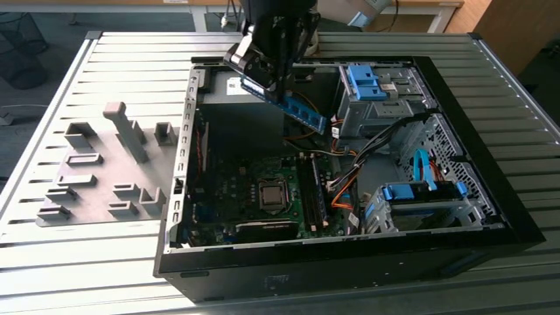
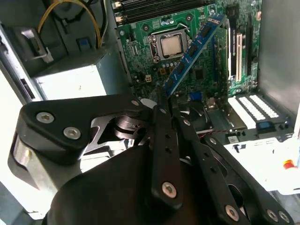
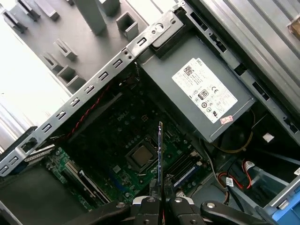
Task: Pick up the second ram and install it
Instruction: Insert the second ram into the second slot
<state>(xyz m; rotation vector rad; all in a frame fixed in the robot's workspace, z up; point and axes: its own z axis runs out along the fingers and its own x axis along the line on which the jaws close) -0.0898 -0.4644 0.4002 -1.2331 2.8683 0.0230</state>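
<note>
Progress stands at the carry stage: the second ram (image 1: 303, 113) is off its resting place and in the air, but not yet seated. The gripper (image 1: 278, 92) has its jaws clenched around the middle of the stick. The blue board slants down and out over the open computer case (image 1: 350, 262), clear of everything inside. In the second wrist view the black fingers (image 2: 164, 122) pinch the stick near its middle, and its chips face the camera. In the first wrist view it appears edge-on as a thin line above the board.

Below it lies the motherboard, with the CPU socket (image 1: 272, 193) near its middle and the long memory slots (image 1: 313, 190) just beside the socket. The stick hangs above this area and apart from the slots, so lowering, lining up and pressing home are left to do. Another stick already sits in a slot.

A bundle of orange and black cables (image 1: 350, 174) runs just beside the slots on the drive side and could crowd the descent. The grey power supply (image 3: 206, 91) fills a corner of the case. Light-blue drive-bay clips (image 1: 363, 80) stand at the exterior view's right. A grey fixture plate (image 1: 88, 190) with upright blocks lies outside the case on the slatted table (image 1: 88, 275).
</note>
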